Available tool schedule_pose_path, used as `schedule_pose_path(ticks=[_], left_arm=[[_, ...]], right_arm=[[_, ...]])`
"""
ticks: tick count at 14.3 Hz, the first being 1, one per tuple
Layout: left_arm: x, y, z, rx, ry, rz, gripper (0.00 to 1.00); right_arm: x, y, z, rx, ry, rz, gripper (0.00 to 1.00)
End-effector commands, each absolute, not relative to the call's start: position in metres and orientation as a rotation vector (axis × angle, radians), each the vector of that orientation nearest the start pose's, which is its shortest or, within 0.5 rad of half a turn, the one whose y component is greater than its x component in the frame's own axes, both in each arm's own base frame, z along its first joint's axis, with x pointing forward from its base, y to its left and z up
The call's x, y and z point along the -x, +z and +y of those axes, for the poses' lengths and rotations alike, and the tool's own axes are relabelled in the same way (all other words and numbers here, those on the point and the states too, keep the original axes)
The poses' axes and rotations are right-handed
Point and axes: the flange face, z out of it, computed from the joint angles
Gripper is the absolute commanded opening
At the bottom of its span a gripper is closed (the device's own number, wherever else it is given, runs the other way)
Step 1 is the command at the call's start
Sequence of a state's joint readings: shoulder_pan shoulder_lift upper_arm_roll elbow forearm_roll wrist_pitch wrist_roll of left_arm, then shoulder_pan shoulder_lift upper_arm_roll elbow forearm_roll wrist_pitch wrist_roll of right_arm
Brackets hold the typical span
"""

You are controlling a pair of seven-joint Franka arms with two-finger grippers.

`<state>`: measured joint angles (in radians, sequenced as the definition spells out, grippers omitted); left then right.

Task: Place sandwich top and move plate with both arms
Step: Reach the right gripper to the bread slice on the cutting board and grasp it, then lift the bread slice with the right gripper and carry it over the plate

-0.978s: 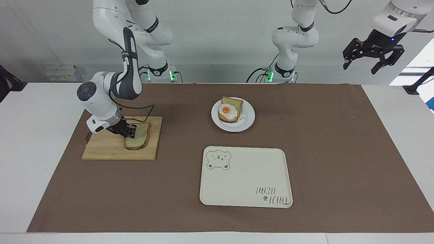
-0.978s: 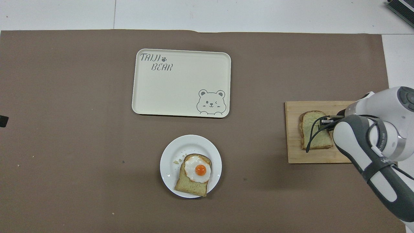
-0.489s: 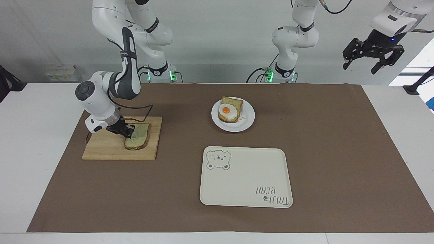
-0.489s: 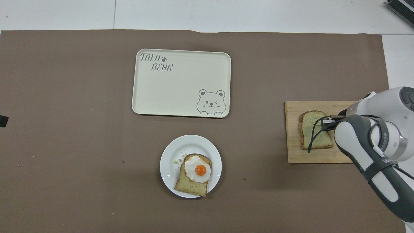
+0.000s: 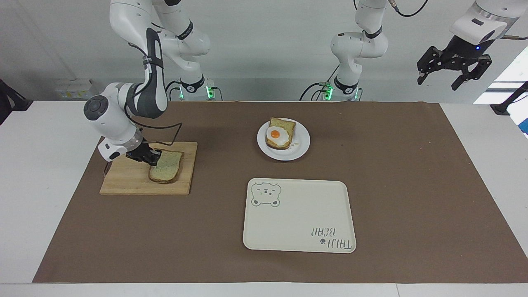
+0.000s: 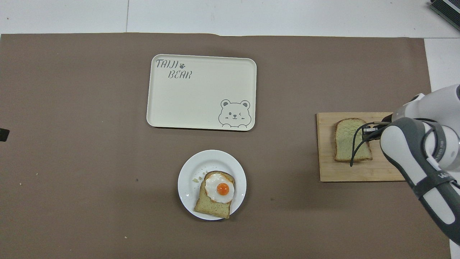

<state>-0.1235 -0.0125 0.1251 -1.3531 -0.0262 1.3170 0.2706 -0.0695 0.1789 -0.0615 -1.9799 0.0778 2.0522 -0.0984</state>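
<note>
The white bench (image 5: 24, 173), under a brown mat (image 5: 412, 185) that filled most of both frames, stood before a pale grey wall along the top of the facing view. A cream tray (image 5: 299, 216) with a bear drawing lay low in the middle of that view. At its left, a wooden cutting board (image 5: 132, 181) carried the sandwich top (image 5: 167, 167), which looked tipped up at the end where the right pincer (image 5: 150, 159) was clamped on its edge. The plate (image 5: 299, 148) sat above the tray in the facing view, nearer to the robots, bearing a toasted slice (image 5: 284, 128) topped by a fried egg (image 5: 276, 135). In the upper right corner of the facing view the left pincer (image 5: 453, 74) hung high above the edge of the bench, fingers spread wide apart and holding nothing, its arm waiting.
</note>
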Motion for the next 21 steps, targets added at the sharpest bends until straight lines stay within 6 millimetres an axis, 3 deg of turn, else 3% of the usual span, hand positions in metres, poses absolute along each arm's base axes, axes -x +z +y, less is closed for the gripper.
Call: schedule_pose_path(ticks=[1, 4, 11, 12, 14, 16, 21], left_arm=[[-0.515, 0.713, 0.000, 3.140, 0.040, 0.441, 1.00], [-0.515, 0.713, 0.000, 3.141, 0.043, 0.441, 1.00], [-0.514, 0.713, 0.000, 3.141, 0.040, 0.439, 1.00], [-0.514, 0.713, 0.000, 3.141, 0.043, 0.439, 1.00], [-0.514, 0.713, 0.000, 3.141, 0.043, 0.437, 1.00], [-0.514, 0.712, 0.000, 3.142, 0.050, 0.437, 1.00], [-0.513, 0.713, 0.002, 3.143, 0.050, 0.432, 1.00]], right_arm=[[-0.594, 0.430, -0.065, 3.054, 0.098, 0.022, 0.00], [-0.598, 0.449, -0.048, 3.050, 0.073, -0.023, 0.00], [-0.597, 0.460, -0.037, 3.026, 0.044, -0.039, 0.00], [-0.596, 0.465, -0.029, 3.019, 0.037, -0.056, 0.00], [-0.585, 0.496, -0.011, 3.015, 0.026, -0.089, 0.00], [-0.575, 0.520, -0.009, 3.014, 0.028, -0.101, 0.00], [-0.553, 0.554, 0.014, 2.950, 0.063, -0.054, 0.00]])
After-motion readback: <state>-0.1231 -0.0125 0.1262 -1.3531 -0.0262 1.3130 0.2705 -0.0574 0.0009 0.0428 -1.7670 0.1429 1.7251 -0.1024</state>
